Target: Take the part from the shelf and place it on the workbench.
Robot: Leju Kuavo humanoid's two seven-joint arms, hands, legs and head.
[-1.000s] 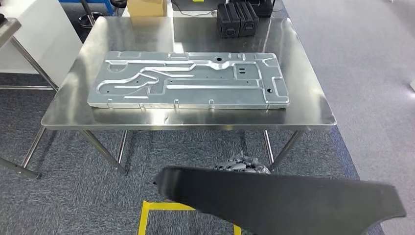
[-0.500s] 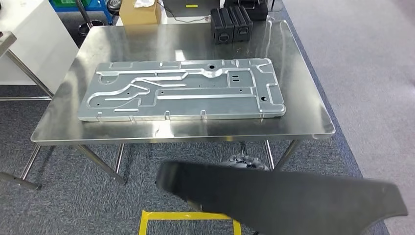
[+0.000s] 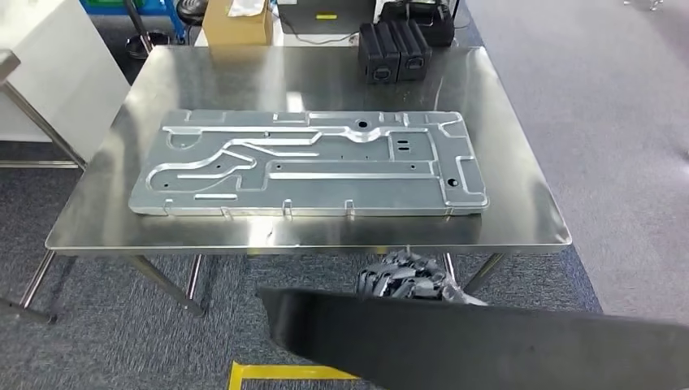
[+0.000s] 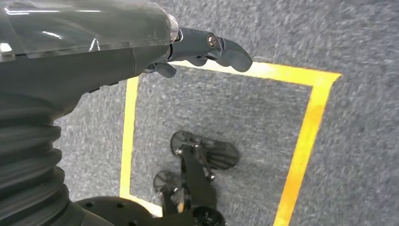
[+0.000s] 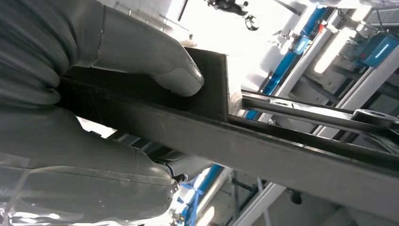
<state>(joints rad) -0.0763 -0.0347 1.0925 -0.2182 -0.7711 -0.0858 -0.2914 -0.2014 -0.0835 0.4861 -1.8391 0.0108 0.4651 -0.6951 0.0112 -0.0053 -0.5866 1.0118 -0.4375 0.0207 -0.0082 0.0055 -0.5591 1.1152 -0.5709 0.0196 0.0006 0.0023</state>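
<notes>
Right wrist view: thumb (image 5: pixel 155 61) and fingers (image 5: pixel 94 165) around black part (image 5: pixel 263 146).

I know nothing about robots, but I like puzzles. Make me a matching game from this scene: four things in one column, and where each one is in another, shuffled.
Things:
1. grey metal plate
2. black boxes
3. long black part
4. yellow tape

Places:
A. on the carpet, marking a square
B. gripped by the right robot hand
C. lying flat in the middle of the workbench
D. at the far edge of the workbench

Pairs: 1-C, 2-D, 3-B, 4-A
</notes>
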